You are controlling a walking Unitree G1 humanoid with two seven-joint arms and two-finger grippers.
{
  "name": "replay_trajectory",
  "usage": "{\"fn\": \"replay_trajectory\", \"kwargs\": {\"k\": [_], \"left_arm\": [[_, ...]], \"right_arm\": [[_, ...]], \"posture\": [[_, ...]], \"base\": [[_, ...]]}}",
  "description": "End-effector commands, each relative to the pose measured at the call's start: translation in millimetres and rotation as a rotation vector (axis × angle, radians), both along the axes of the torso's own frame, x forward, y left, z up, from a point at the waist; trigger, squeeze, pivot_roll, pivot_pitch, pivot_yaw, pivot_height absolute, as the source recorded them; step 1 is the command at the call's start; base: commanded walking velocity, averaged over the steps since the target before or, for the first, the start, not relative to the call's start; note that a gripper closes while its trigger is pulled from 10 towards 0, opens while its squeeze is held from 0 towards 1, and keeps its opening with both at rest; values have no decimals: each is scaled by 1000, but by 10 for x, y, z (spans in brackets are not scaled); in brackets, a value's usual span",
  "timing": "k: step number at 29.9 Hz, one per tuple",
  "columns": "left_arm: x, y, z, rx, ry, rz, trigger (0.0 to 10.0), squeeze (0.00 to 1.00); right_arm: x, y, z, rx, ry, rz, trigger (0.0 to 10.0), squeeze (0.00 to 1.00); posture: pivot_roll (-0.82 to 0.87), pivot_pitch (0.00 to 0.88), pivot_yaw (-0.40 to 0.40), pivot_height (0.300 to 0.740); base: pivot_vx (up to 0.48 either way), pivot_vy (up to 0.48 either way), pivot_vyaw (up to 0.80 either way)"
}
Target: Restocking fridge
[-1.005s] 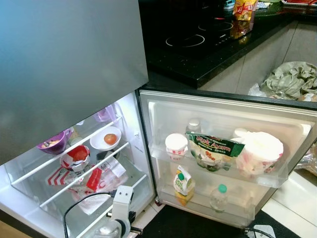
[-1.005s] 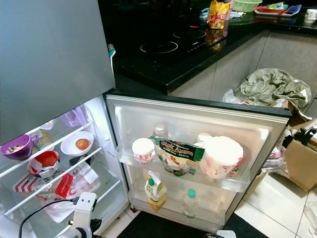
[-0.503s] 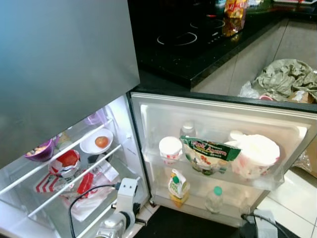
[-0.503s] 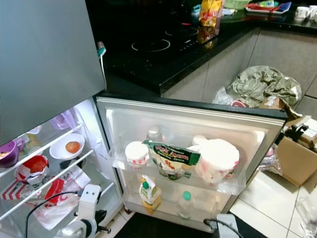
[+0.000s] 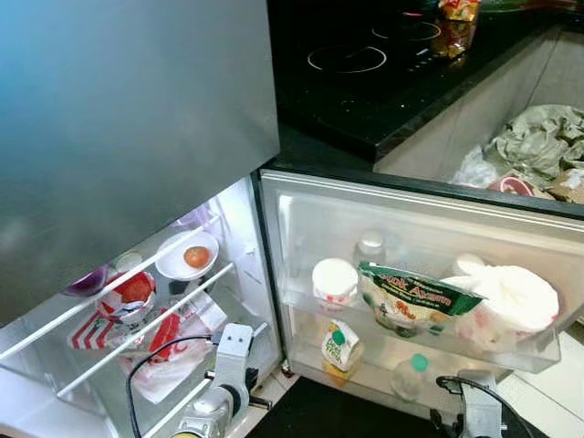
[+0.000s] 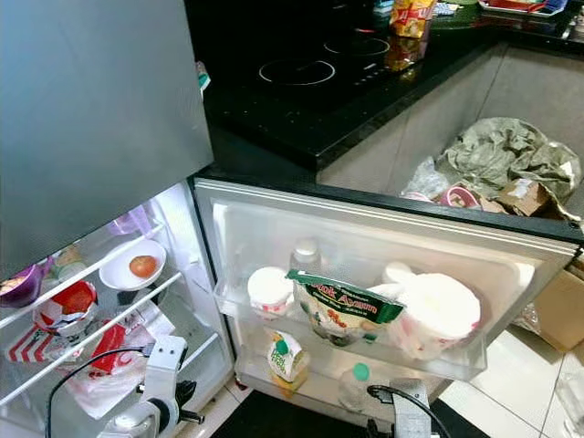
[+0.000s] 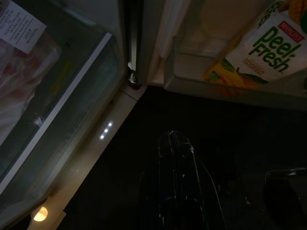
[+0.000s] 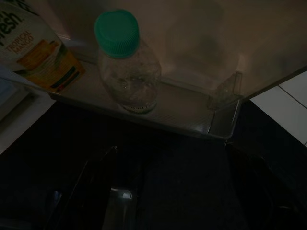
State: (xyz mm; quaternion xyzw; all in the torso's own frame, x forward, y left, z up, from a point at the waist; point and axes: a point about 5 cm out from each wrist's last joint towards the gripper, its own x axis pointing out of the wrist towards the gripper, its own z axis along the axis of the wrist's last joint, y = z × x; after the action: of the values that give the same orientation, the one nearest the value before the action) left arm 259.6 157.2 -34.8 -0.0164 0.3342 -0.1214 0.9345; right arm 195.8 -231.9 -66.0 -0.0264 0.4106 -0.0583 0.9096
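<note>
Quick count, everything placed off the open fridge door [image 6: 365, 228]. On its upper door shelf, five things are counted: one white lidded cup [image 6: 271, 290], one clear bottle [image 6: 306, 254] behind it, one green snack bag [image 6: 341, 306], one big white tub [image 6: 436, 315], and one small white cap [image 6: 397, 272] behind that. On the lower door shelf, two are seen: one juice carton [image 6: 286, 358] and one green-capped bottle [image 8: 127, 62]. Left of the door, on the fridge's glass shelves, one white bowl [image 6: 132, 265] with one tomato [image 6: 141, 265], one purple bowl [image 6: 20, 286], and one red-and-white cup [image 6: 62, 306] are counted.
</note>
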Motion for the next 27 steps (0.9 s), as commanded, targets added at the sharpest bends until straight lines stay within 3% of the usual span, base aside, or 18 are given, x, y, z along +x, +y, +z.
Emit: {"fn": "replay_trajectory", "kwargs": {"k": [1, 11, 27], "left_arm": [[-40, -12, -33, -1, 17, 0, 10000, 0], [-31, -45, -30, -7, 19, -4, 10000, 0], [-19, -36, -23, -7, 23, 2, 10000, 0]], "right_arm": [[-57, 1, -29, 10, 16, -12, 10000, 0], [-42, 14, -21, 12, 9, -16, 10000, 0], [-50, 35, -25, 15, 12, -15, 10000, 0]], "posture": [[-165, 70, 54, 740], [-168, 66, 56, 740], [-167, 62, 58, 740]], "base": [[0, 0, 0], [0, 0, 0], [-429, 0, 0]]}}
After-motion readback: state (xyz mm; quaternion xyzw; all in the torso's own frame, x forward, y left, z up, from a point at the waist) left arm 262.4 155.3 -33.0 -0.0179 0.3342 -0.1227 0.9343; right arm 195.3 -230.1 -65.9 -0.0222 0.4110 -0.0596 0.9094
